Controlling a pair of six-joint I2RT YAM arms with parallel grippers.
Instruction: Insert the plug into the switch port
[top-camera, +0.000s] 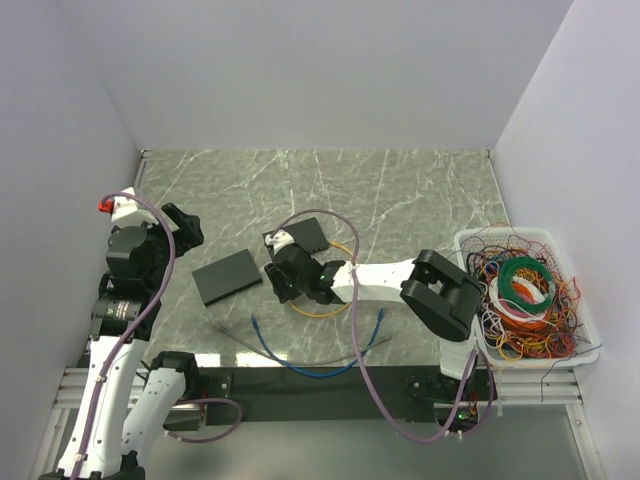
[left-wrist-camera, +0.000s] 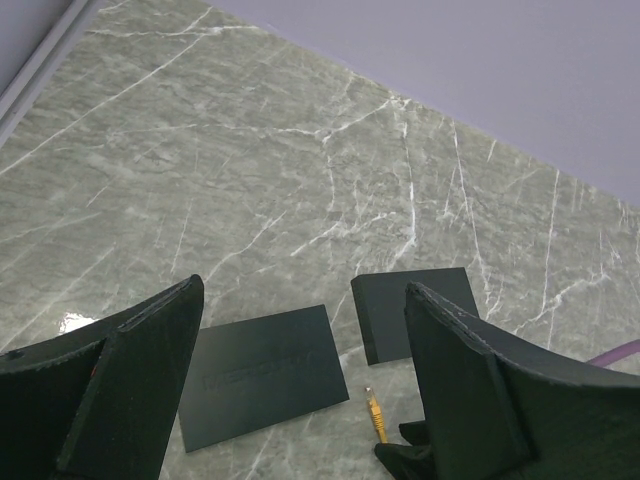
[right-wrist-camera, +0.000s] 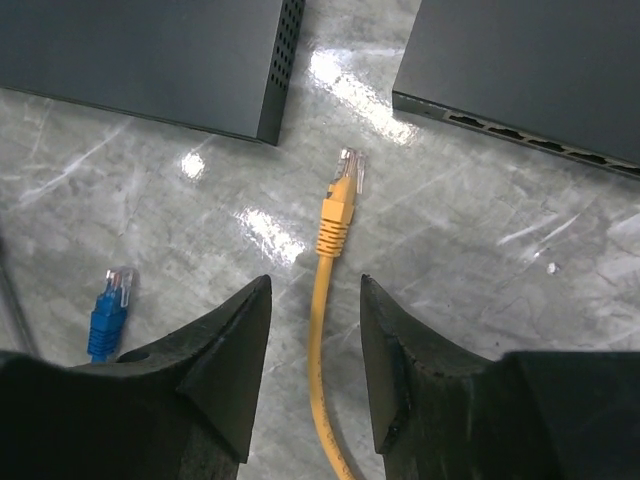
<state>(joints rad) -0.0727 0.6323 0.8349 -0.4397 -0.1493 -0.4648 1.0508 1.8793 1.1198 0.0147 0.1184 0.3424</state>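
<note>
Lying on the marble desk (top-camera: 400, 190), the black switch (right-wrist-camera: 540, 70) shows its port row. The left gripper (left-wrist-camera: 302, 290) hangs spread and empty. The right gripper (right-wrist-camera: 315, 290) has its jaws apart either side of the yellow cable (right-wrist-camera: 318, 400), not pinching it. Light and floppy, the cable probably handles best by its stiff boot (right-wrist-camera: 335, 225), behind the brittle clear plug (right-wrist-camera: 348, 170) lying near the ports.

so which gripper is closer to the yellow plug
Right. The right gripper hangs just behind the yellow plug, its open jaws either side of the yellow cable. The left gripper is off to the left, beyond the left black box, also open.
</note>
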